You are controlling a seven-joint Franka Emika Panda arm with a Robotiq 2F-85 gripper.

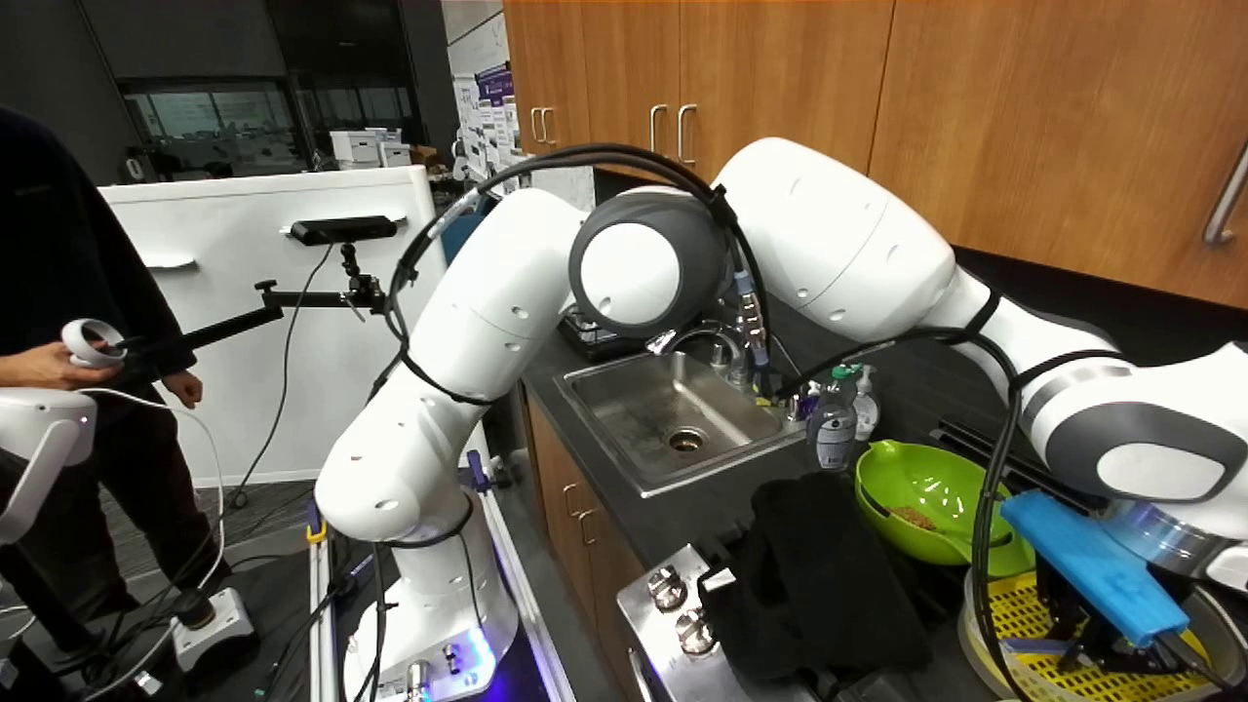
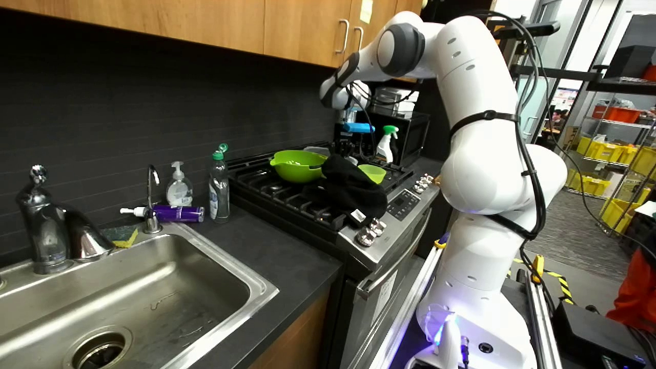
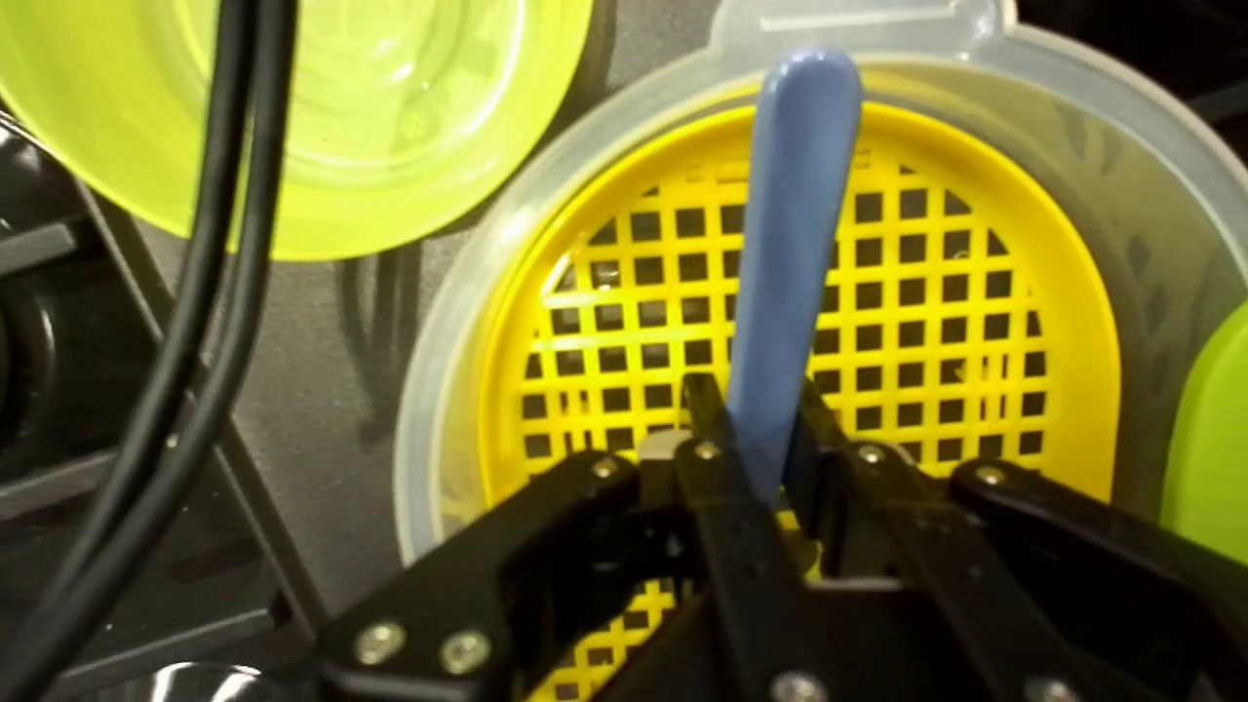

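The pincer (image 3: 760,419) is pinched closed on a blue handle (image 3: 798,244) — its free end juts over a yellow grate (image 3: 1082,390) inside a clear tub (image 3: 424,458). Just beside the tub sits a lime bowl (image 3: 331,234), and near it on the stove (image 2: 387,241), in both exterior views, are a green bowl (image 1: 936,473) and a black cloth (image 1: 829,585). Farther off — past a stretch of counter (image 2: 266,246) — is the sink (image 1: 673,390).
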